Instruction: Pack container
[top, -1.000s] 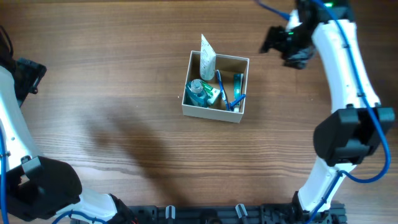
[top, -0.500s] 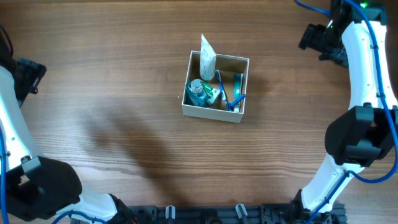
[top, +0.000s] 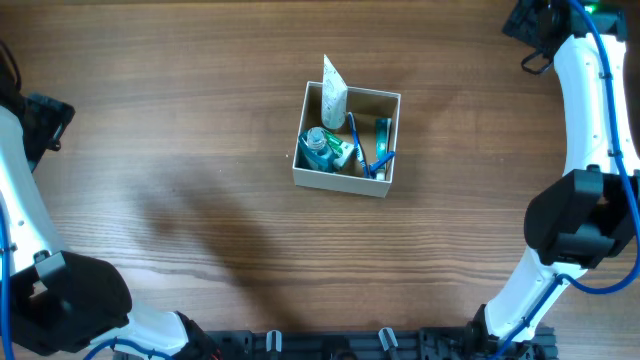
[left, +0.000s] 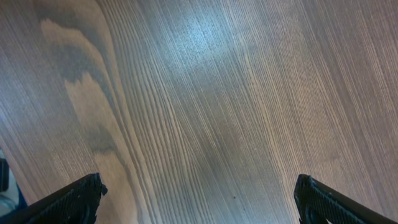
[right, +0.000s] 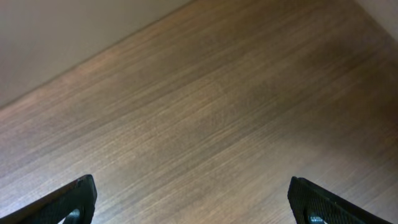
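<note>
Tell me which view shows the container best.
Overhead: the container shows whole, with toiletries inside. Both wrist views show mostly table wood, and nothing of the container.

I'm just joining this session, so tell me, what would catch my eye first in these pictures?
The white container in the middle of the wooden table, packed full: a white tube pokes up at its far left corner, beside a teal bottle and a blue toothbrush. The left gripper and right gripper hang open over bare wood, far off near the table's edges.
</note>
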